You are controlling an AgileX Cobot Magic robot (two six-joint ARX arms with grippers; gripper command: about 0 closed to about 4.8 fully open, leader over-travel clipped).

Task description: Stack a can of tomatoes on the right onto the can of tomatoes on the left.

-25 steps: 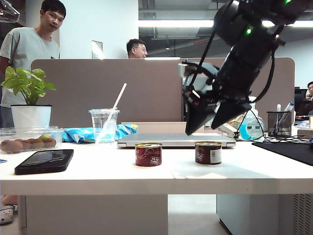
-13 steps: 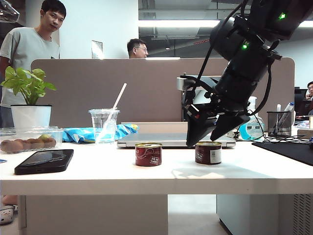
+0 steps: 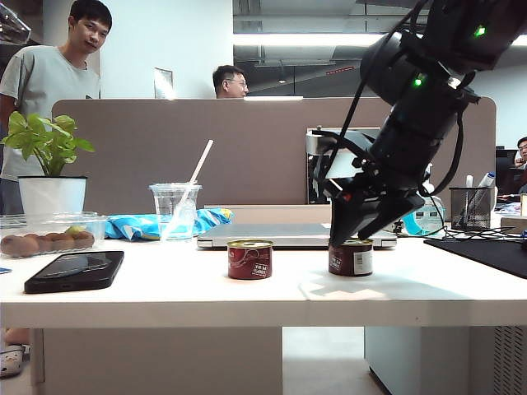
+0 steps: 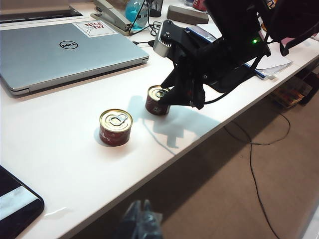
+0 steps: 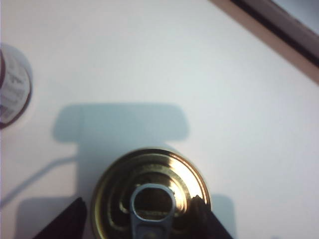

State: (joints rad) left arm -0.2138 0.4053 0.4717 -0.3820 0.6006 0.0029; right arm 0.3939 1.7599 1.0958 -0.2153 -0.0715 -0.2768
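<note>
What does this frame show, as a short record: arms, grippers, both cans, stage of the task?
right gripper: low over the right can, jaws either side of its top, not clearly gripping
left gripper: raised off the table's near edge, blurred, shut and empty
left can: upright on the table, untouched
right can: upright on the table, apart from the left can
stage: grasp under way, nothing stacked yet
</note>
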